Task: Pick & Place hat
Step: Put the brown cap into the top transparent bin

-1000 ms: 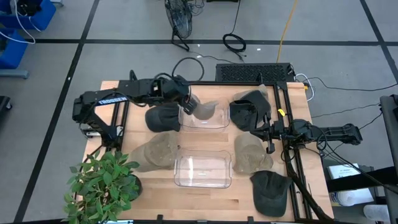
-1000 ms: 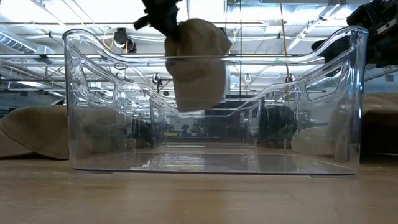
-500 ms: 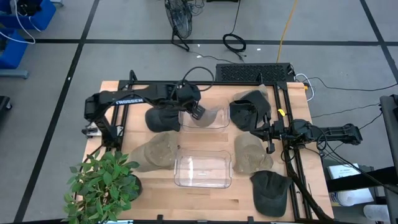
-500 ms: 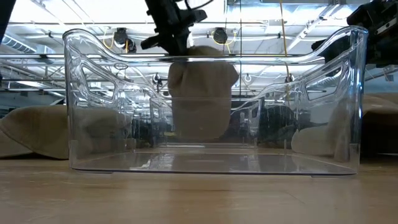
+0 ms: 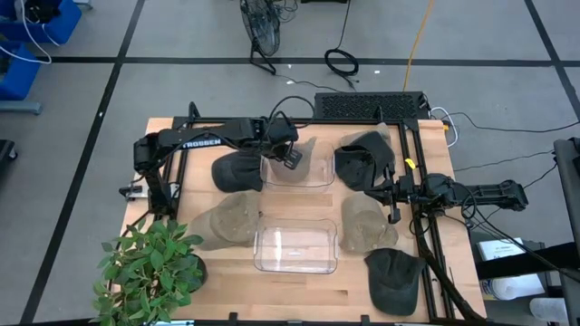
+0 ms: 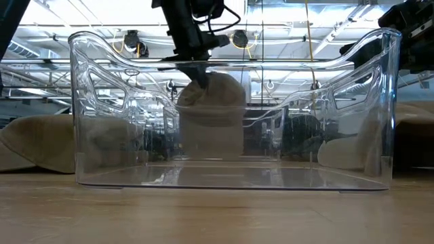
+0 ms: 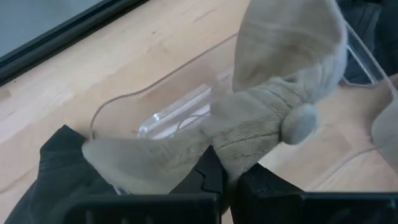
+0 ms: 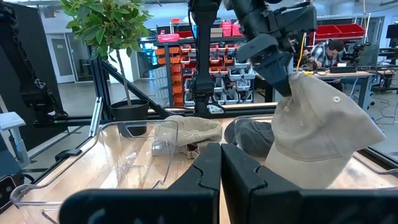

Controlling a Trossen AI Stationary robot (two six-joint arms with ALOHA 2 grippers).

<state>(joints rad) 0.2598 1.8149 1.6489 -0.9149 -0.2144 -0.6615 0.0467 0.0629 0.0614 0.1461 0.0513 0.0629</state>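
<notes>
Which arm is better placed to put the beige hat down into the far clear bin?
Left: its claw already grips the hat over the far bin. The right claw is shut, empty, beside the table's right edge.

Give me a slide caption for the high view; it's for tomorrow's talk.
Left gripper lowers a beige cap into the far clear bin.

Far bin [image 5: 297, 172]: hat [image 5: 313, 156] inside, under the left gripper [image 5: 292, 159]. Left of it, 1 cap [image 5: 236, 172]; right, 2 [image 5: 361, 161]. Near bin [image 5: 295, 248]: caps left [image 5: 227, 222] and right [image 5: 364, 225]. Potted plant [image 5: 149, 267] near-left. Right gripper [image 5: 391, 192] right of centre.
</notes>
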